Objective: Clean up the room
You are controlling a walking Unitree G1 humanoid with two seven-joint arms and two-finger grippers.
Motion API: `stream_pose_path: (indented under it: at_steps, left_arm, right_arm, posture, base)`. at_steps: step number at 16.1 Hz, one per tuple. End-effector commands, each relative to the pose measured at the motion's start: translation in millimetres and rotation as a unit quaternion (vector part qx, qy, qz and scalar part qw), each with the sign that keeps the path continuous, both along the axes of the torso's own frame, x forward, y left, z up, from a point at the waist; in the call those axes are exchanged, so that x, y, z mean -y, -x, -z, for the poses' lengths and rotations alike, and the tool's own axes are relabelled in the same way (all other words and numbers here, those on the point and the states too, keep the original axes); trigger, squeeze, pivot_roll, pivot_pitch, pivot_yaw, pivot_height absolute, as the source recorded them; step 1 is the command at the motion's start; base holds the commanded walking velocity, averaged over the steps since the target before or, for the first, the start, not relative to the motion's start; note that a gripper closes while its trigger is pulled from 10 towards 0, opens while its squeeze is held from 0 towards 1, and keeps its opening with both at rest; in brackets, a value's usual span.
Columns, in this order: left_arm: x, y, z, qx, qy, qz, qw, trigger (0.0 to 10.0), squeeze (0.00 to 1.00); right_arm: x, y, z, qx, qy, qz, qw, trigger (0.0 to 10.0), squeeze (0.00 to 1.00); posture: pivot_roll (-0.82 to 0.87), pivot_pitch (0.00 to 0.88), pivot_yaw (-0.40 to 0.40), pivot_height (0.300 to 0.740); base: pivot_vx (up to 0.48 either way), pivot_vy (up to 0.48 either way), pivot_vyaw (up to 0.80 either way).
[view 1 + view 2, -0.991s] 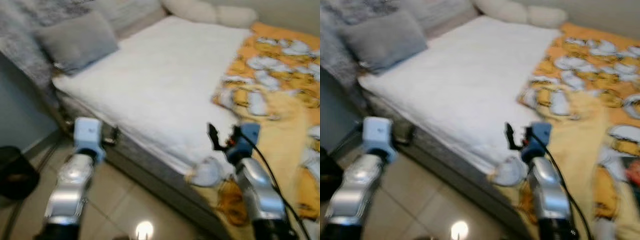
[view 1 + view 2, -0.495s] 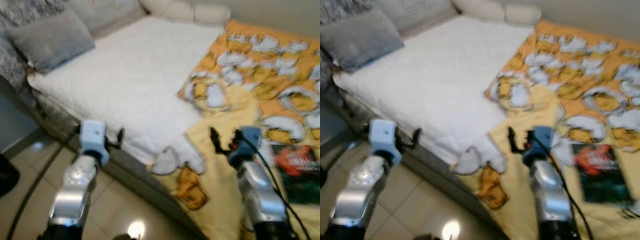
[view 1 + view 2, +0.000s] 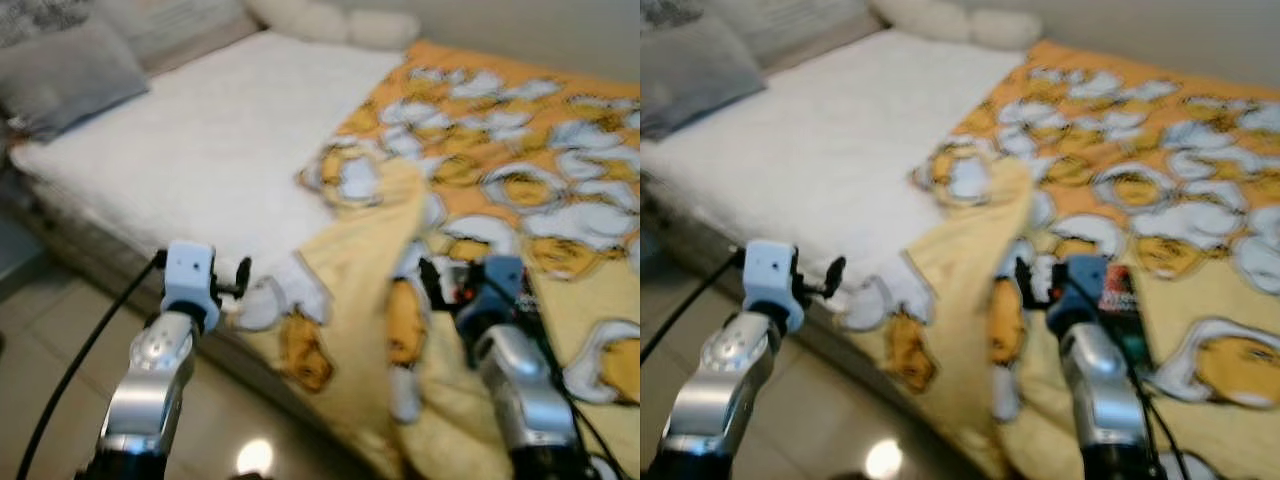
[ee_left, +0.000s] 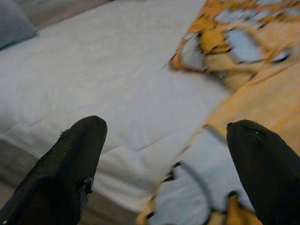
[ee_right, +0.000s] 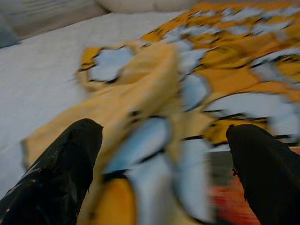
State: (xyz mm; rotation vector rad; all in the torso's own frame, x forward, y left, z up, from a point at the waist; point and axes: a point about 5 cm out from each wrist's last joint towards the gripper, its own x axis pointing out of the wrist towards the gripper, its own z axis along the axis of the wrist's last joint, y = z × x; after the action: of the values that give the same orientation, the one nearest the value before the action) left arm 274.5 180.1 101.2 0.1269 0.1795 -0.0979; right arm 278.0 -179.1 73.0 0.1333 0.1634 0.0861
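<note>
As you look down from the head, you see a bed (image 3: 190, 150) with a white sheet (image 3: 215, 135) and an orange blanket (image 3: 500, 180) with white shapes on it. The pictures are a bit blurry.

Far on the left, a grey pillow (image 3: 65, 70) lies at the head of the bed, on the white sheet. Two cream pillows (image 3: 335, 20) lie at the far side, by the wall.

Your left tool (image 3: 243, 272) is held up just in front of the near edge of the bed, where the white sheet meets the blanket. In the left wrist view its two black fingers (image 4: 75, 159) are wide apart, with nothing between them.

The blanket covers the right part of the bed. One pale yellow flap (image 3: 365, 250) of it is folded over, and a corner hangs down over the bed's near edge toward the tiled floor (image 3: 50, 350).

Your right tool (image 3: 428, 277) is held up over the blanket. Its fingers (image 5: 70, 154) are wide apart too, and hold nothing. Just beside it, a dark book (image 3: 1120, 300) with some red on it lies on the blanket.
</note>
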Motion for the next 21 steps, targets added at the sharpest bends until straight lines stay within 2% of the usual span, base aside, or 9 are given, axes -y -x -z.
stream_pose_path:
  at_steps: [1, 6, 12, 17, 19, 20, 21]
  left_arm:
    - [-5.7, -0.2, -2.7, 0.003, -0.008, -0.005, 1.000, 10.0, 1.00]
    - [-4.7, 0.3, -2.5, 0.003, -0.007, -0.002, 1.000, 10.0, 1.00]
    - [-0.4, 2.9, -3.2, 0.005, -0.011, 0.016, 1.000, 10.0, 1.00]
    - [0.1, 11.5, -4.4, 0.002, -0.025, 0.036, 0.999, 10.0, 1.00]
    - [-1.2, 15.3, -0.6, -0.009, -0.020, 0.054, 0.998, 10.0, 1.00]
    - [0.0, 15.0, -0.1, -0.011, -0.019, 0.064, 0.998, 10.0, 1.00]
    - [6.6, 14.9, 2.4, -0.022, -0.022, 0.103, 0.994, 10.0, 1.00]
  right_arm:
    - [-10.4, -2.9, -4.5, 0.008, -0.003, -0.019, 1.000, 10.0, 1.00]
    - [-16.9, -0.5, -3.7, 0.002, -0.015, -0.050, 0.999, 10.0, 1.00]
    - [-15.2, 3.4, -2.7, -0.005, -0.013, -0.074, 0.997, 10.0, 1.00]
    - [-11.4, 8.5, -3.8, -0.001, -0.025, -0.062, 0.998, 10.0, 1.00]
    - [-5.1, 9.9, 1.2, -0.018, -0.022, -0.038, 0.999, 10.0, 1.00]
    - [-2.8, 8.4, 2.4, -0.024, -0.017, -0.034, 0.999, 10.0, 0.55]
    - [5.7, 1.3, 7.0, -0.047, -0.001, -0.022, 0.999, 10.0, 0.00]
  posture:
    - [-0.01, 0.000, 0.035, 0.740]
    - [-0.01, 0.000, 0.038, 0.740]
    - [0.00, 0.000, 0.040, 0.740]
    - [0.01, 0.000, 0.043, 0.740]
    - [0.00, 0.000, 0.051, 0.740]
    - [-0.01, 0.000, 0.054, 0.740]
    - [-0.02, 0.000, 0.055, 0.740]
  base:
    - [0.000, -0.401, 0.00]
    - [0.000, -0.377, 0.00]
    - [0.000, 0.000, 0.00]
    - [0.000, 0.000, 0.00]
    - [0.000, 0.000, 0.00]
    - [0.000, 0.000, 0.00]
    - [0.000, 0.000, 0.00]
